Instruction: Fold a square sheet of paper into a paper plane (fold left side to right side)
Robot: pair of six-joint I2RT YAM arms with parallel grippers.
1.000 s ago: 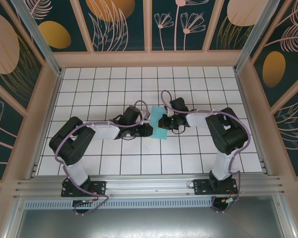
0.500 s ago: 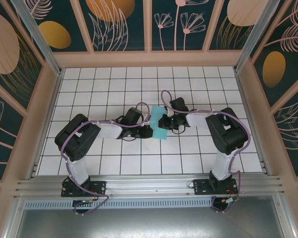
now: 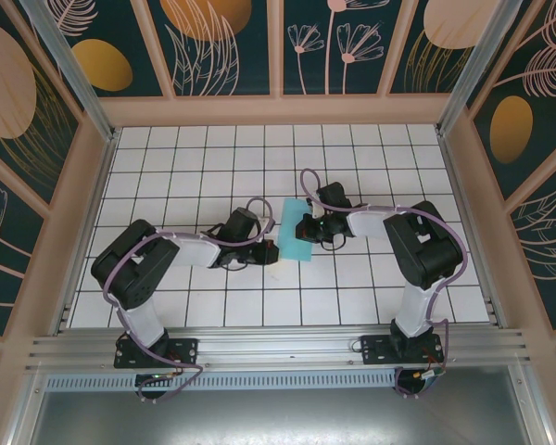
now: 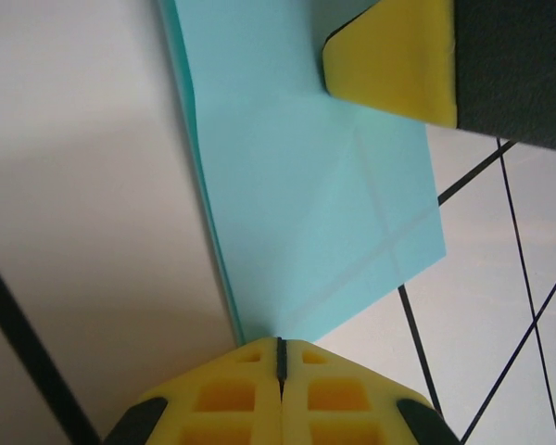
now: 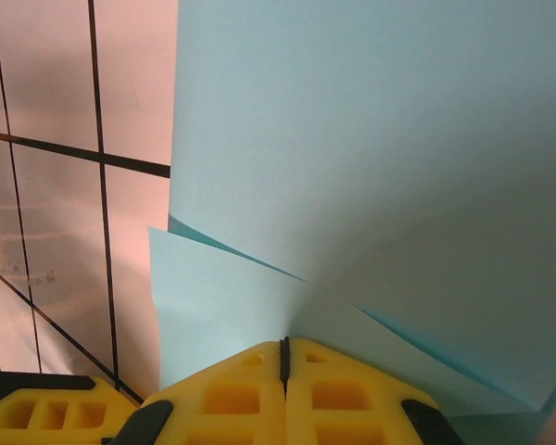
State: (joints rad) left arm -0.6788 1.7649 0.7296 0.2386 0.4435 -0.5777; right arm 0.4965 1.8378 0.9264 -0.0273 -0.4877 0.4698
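Your left fingers [image 4: 232, 394] are closed tight at a corner of the folded turquoise paper [image 4: 296, 204]; your right fingers [image 5: 232, 399], also closed, touch it.

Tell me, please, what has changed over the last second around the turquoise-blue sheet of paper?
The left gripper drew back a little to the left, after its elbow swung right and returned, and its jaws finished closing at the corner of the thin, folded turquoise-blue sheet of paper. The right gripper stayed shut at the paper, which kept its place.
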